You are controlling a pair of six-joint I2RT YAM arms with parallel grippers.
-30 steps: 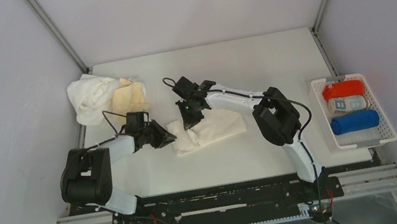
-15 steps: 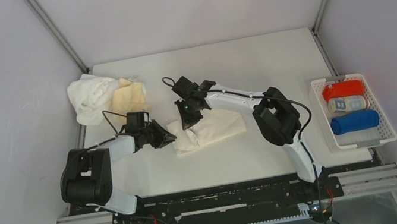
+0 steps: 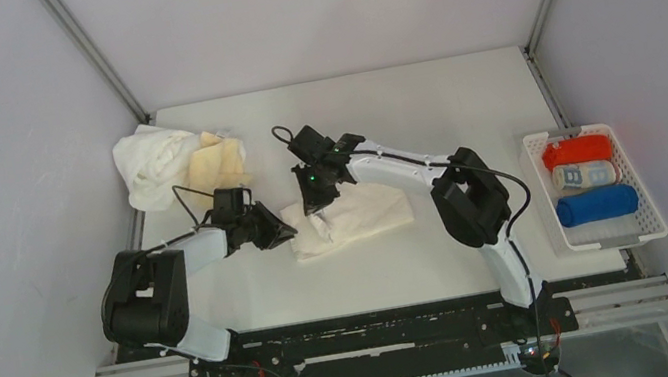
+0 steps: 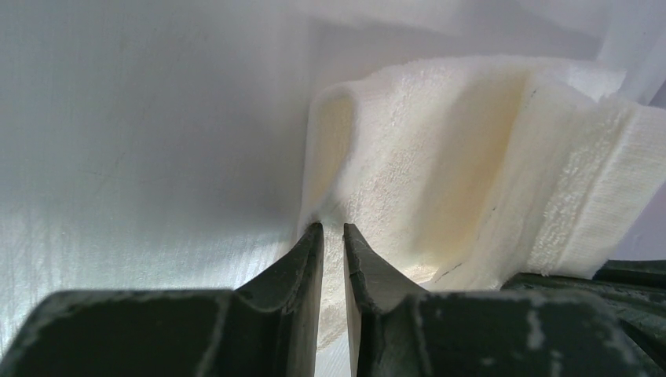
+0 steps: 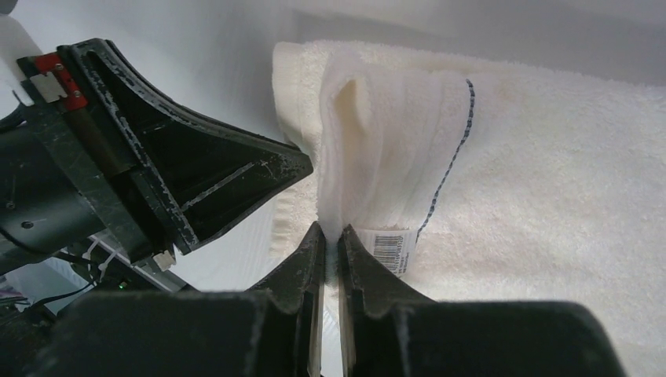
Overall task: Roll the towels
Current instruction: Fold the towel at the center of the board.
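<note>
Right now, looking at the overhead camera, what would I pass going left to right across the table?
Left to right: crumpled white towel → pale yellow towel → cream towel spread in the middle → white basket by the right edge.

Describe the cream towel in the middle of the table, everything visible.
The cream towel is soft terry with a dark stitched line and a barcode label. Most of it lies flat on the table; its left end is lifted into folds, pinched by the left hand and the right hand.
</note>
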